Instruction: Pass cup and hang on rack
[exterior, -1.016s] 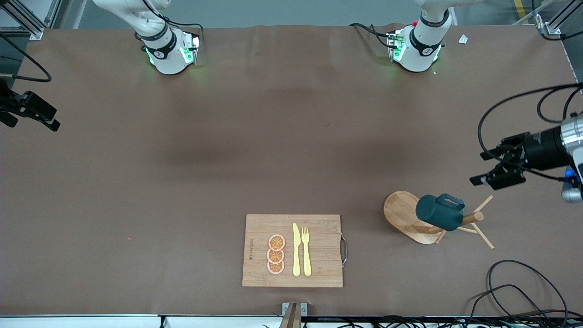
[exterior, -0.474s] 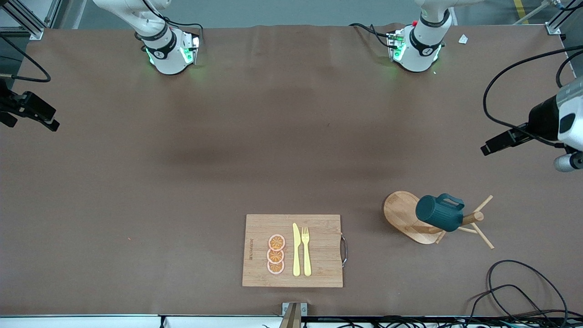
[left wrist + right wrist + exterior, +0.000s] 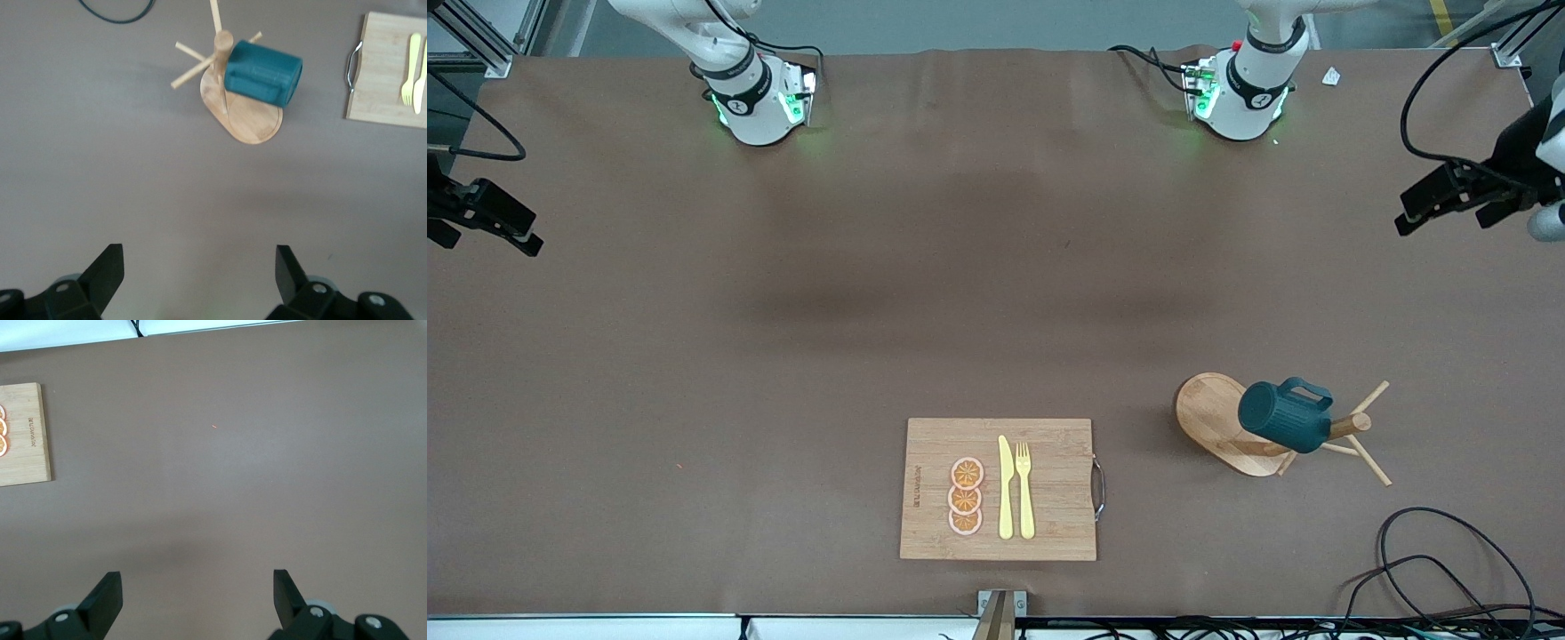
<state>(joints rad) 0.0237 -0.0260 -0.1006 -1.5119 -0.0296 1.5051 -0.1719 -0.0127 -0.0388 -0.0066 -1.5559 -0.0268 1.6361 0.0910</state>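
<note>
The dark teal cup [image 3: 1286,416] hangs sideways by its handle on a peg of the light wooden rack [image 3: 1209,418], which stands toward the left arm's end of the table. In the left wrist view the cup [image 3: 263,65] sits against the rack's post, above the oval base [image 3: 252,120]. My left gripper [image 3: 1440,209] is open and empty, up in the air over the table's edge at the left arm's end, well apart from the rack; the left wrist view shows it [image 3: 198,267] over bare table. My right gripper [image 3: 527,233] waits open and empty at the right arm's end [image 3: 195,587].
A wooden cutting board [image 3: 1049,444] with orange slices [image 3: 966,496], a yellow knife [image 3: 1006,487] and a fork [image 3: 1024,489] lies near the front camera. Black cables [image 3: 1432,551] loop at the near corner by the left arm's end. Both bases stand at the table's back edge.
My left gripper has drawn away from the rack, rising and moving back toward the robots' bases along the table's edge. The cup stays on the rack. The right arm has not moved.
</note>
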